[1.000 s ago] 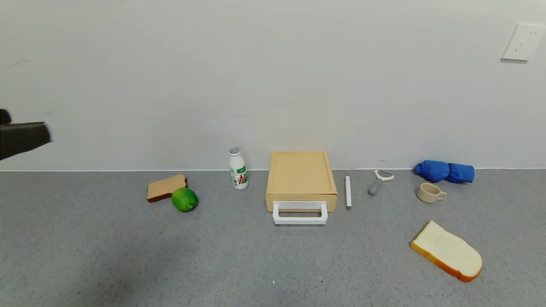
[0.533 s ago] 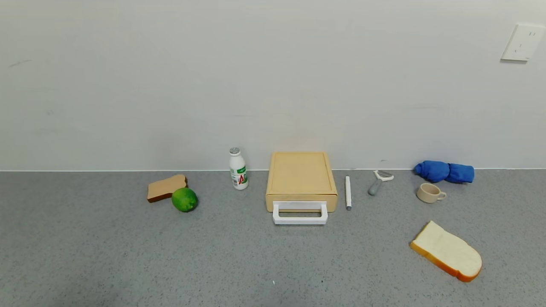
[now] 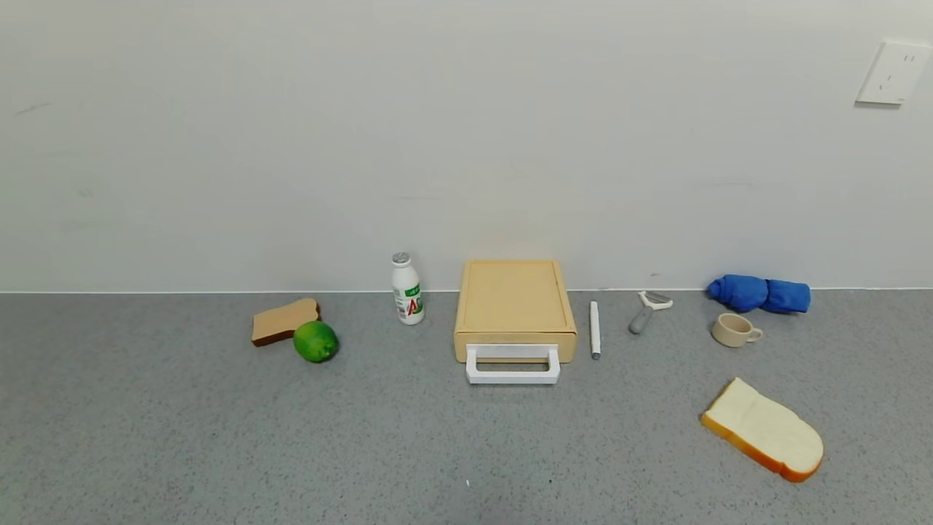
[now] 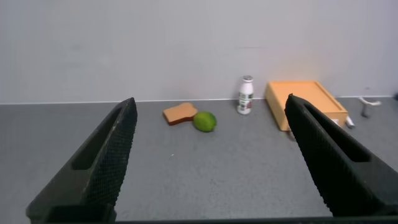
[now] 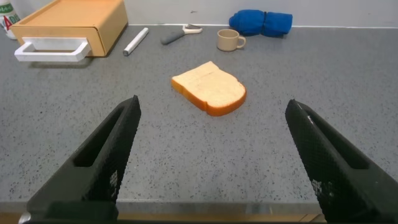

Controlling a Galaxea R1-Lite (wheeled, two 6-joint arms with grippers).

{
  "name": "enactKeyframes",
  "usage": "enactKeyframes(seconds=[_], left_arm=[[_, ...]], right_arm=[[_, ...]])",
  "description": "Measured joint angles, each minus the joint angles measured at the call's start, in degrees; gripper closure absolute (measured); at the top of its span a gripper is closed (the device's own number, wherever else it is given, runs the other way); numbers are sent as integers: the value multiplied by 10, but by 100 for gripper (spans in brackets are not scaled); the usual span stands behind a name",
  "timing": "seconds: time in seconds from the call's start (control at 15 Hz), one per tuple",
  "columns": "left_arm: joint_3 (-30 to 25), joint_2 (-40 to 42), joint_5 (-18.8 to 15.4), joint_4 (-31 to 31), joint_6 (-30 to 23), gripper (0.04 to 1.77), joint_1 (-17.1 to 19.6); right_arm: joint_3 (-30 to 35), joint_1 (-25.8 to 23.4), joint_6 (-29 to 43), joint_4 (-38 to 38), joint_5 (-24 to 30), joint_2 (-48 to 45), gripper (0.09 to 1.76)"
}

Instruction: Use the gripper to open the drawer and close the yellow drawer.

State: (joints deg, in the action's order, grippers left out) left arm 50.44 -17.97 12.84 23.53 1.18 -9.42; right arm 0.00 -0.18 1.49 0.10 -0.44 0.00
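The yellow drawer (image 3: 514,350) sits pushed into its flat pale yellow-tan box (image 3: 514,299) against the back wall, its white loop handle (image 3: 512,364) facing me. The box also shows in the left wrist view (image 4: 305,102) and the right wrist view (image 5: 68,25). Neither gripper shows in the head view. My left gripper (image 4: 211,168) is open and empty, back over the left part of the counter, well short of the drawer. My right gripper (image 5: 211,168) is open and empty near the counter's front edge, well back from the drawer.
On the grey counter: a brown bread slice (image 3: 284,319) and a green lime (image 3: 315,340) at left, a white bottle (image 3: 407,289), a white pen (image 3: 595,329), a peeler (image 3: 647,309), a beige cup (image 3: 735,329), a blue cloth (image 3: 759,293), a white bread slice (image 3: 763,429) at front right.
A dark arm part at the head view's left edge one second ago has gone out of view. The drawer and the other objects have not moved.
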Motion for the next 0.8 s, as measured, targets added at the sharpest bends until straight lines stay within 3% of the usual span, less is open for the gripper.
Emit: enactKeyframes(seconds=[0.13,0.33,0.47,0.6,0.8], left_arm=[[1,12,50,11,1,9,34],[-5,31,52,12,17,9,69],[-24,60,24,12,24,9,82],[-56,96,-33,10,25,9,89],[-146,150,-117,-24,24,9,93]], right_arm=[[0,0,0,0,0,0,14],[0,0,0,0,0,0,14],[0,0,0,0,0,0,14],[0,0,0,0,0,0,14],[0,0,0,0,0,0,14]])
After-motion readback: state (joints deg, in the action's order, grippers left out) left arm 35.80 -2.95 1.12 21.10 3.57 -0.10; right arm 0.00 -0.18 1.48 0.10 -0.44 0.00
